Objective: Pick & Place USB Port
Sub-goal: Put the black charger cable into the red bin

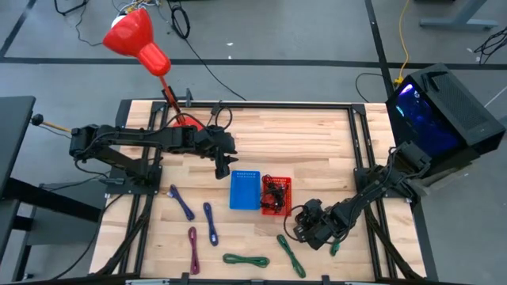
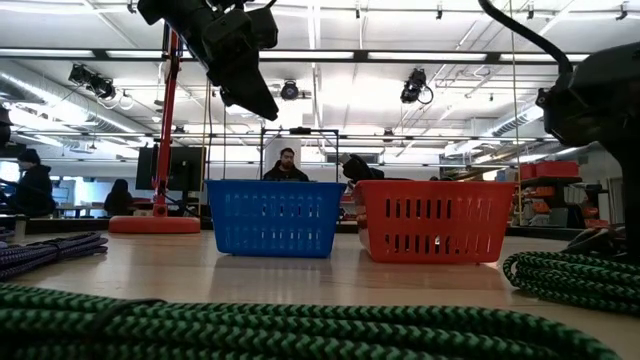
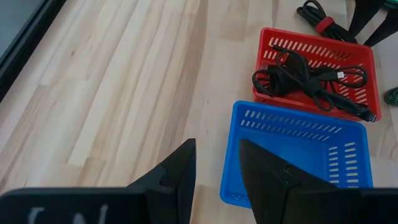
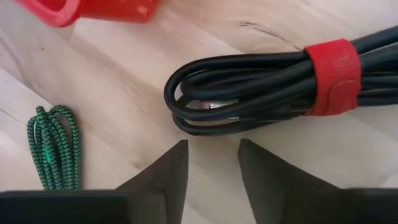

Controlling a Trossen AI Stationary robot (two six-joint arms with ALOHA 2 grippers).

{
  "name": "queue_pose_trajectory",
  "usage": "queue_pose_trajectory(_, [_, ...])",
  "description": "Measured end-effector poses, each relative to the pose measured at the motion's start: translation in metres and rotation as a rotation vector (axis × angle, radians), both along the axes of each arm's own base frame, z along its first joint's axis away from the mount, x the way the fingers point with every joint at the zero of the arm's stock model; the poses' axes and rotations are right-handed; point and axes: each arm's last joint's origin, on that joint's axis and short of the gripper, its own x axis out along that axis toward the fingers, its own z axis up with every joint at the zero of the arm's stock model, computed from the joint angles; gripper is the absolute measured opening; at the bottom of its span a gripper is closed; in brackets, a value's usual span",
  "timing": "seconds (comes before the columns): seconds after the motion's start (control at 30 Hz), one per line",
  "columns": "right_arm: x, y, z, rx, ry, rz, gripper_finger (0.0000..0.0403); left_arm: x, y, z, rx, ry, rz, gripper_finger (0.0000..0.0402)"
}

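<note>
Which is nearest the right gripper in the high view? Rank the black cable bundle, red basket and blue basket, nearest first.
From the right gripper:
1. Black cable bundle, on the table just ahead of its open fingers.
2. Red basket, beside it toward the table's middle.
3. Blue basket, beyond the red one, under the left gripper.

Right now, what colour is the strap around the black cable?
Red strap on the black cable; right wrist view shows it best.

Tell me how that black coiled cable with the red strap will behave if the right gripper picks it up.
The black cable is looped several times and bound by a red strap, so it will probably lift as one bundle. The loops away from the strap may sag, since nothing binds them there. The right gripper, open just short of it, might catch only some strands.
</note>
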Motion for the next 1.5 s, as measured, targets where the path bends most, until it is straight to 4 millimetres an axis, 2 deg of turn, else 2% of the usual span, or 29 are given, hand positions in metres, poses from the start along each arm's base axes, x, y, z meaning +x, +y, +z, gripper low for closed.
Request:
queue_pose_trajectory(0.2, [-0.003, -0.002, 0.01, 0.021, -0.002, 0.037, 0.0141, 0.0, 0.0, 0.0, 0.0, 0.004, 0.0, 0.0126])
queue_pose_trajectory(0.4, [-0.012, -0.011, 0.042, 0.016, -0.072, 0.053, 0.0141, 0.0, 0.0, 0.0, -0.001, 0.006, 0.0, 0.0126])
queue_pose_trajectory(0.53, [-0.011, -0.017, 0.056, -0.009, -0.125, 0.161, 0.0141, 0.0, 0.0, 0.0, 0.0, 0.007, -0.001, 0.0126])
queue_pose_trajectory(0.87, [0.012, -0.05, 0.061, -0.022, -0.042, 0.579, 0.0132, 0.0, 0.0, 0.0, 0.004, 0.006, 0.011, 0.0126])
queue_pose_trajectory(0.97, [0.014, -0.059, 0.063, -0.042, -0.002, 0.716, 0.0121, -0.001, 0.001, 0.0, 0.012, 0.007, 0.026, 0.0126])
queue_pose_trajectory(1.17, [0.007, -0.064, 0.061, -0.05, 0.069, 0.953, 0.0098, 0.0, 0.001, 0.0, -0.001, -0.001, 0.058, 0.0126])
queue_pose_trajectory(1.33, [0.007, -0.064, 0.061, -0.069, 0.058, 1.047, 0.01, 0.001, 0.001, 0.002, -0.009, -0.028, 0.068, 0.0126])
queue_pose_trajectory(1.5, [0.008, -0.064, 0.061, -0.091, 0.053, 1.075, 0.0121, 0.002, 0.002, 0.002, -0.01, -0.039, 0.073, 0.0126])
